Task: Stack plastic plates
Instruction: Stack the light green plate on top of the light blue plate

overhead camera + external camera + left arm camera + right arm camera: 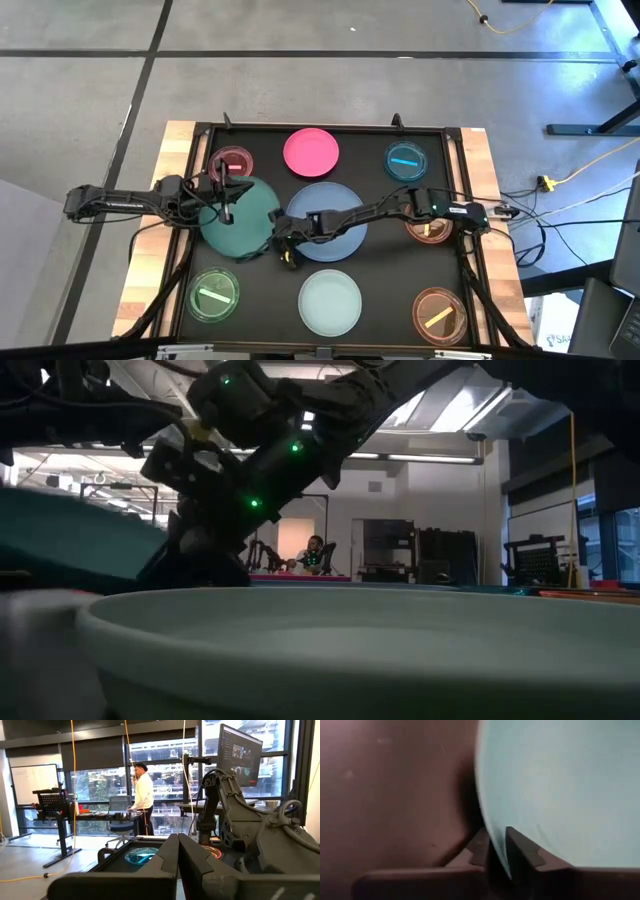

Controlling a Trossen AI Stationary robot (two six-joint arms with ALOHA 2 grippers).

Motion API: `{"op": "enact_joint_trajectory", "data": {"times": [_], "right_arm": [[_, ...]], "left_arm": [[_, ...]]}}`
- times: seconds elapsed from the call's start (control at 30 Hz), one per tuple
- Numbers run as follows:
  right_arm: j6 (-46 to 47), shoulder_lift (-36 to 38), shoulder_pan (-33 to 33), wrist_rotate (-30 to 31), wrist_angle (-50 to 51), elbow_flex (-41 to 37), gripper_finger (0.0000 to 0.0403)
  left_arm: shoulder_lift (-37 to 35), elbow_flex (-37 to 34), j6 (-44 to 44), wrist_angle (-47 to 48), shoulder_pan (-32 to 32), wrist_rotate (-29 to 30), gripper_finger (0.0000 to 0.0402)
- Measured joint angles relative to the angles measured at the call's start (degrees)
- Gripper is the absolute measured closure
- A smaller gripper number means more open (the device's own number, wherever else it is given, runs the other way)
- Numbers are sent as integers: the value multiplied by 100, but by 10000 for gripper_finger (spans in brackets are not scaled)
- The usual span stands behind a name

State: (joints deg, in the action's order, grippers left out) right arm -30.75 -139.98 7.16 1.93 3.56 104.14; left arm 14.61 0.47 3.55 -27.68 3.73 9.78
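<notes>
The dark green plate (238,222) lies left of centre, close beside the large blue-grey plate (335,225). My right gripper (287,246) reaches in from the right and is shut on the green plate's right rim. In the low view the green plate (70,540) sits tilted, with my right gripper (195,565) at its edge. In the right wrist view the plate (560,790) looks pale. My left gripper (227,207), shut, is over the green plate, pointing level toward the right; I cannot tell whether it touches. In the left wrist view its fingers (177,865) are together. My right gripper pinches the dark green plate's rim (495,851) between its two fingers, one on each face of the edge. The fingers slant down from the table's right. The plate sits tilted in the low view, with its gripped right edge (150,550) lowest.
On the black mat are also a pink plate (311,152), a pale mint plate (330,302), a dark pink dish (232,163), a blue dish (406,161), a green dish (213,293) and two orange dishes (438,313), one (430,230) under my right arm. A person stands in the room beyond.
</notes>
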Motion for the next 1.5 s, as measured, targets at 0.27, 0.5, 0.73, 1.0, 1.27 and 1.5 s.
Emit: {"op": "enact_joint_trajectory", "data": {"times": [0.27,0.5,0.73,1.0,1.27,1.5], "right_arm": [[-125,246,0,470,81,0,395],[-261,766,119,757,480,-2,400],[-52,1443,439,1254,1816,2,401],[763,1945,806,1903,3125,-382,401],[1786,2960,962,2246,2224,-2273,402],[2651,3451,1203,2099,1425,-3518,402]], "left_arm": [[0,0,2,4,-1,-39,400],[0,0,6,-26,-1,17,400],[0,0,7,-35,-1,17,400],[0,0,7,-31,-1,17,400],[0,0,-20,-28,-1,-3,400],[0,0,0,-35,-1,17,400]]}}
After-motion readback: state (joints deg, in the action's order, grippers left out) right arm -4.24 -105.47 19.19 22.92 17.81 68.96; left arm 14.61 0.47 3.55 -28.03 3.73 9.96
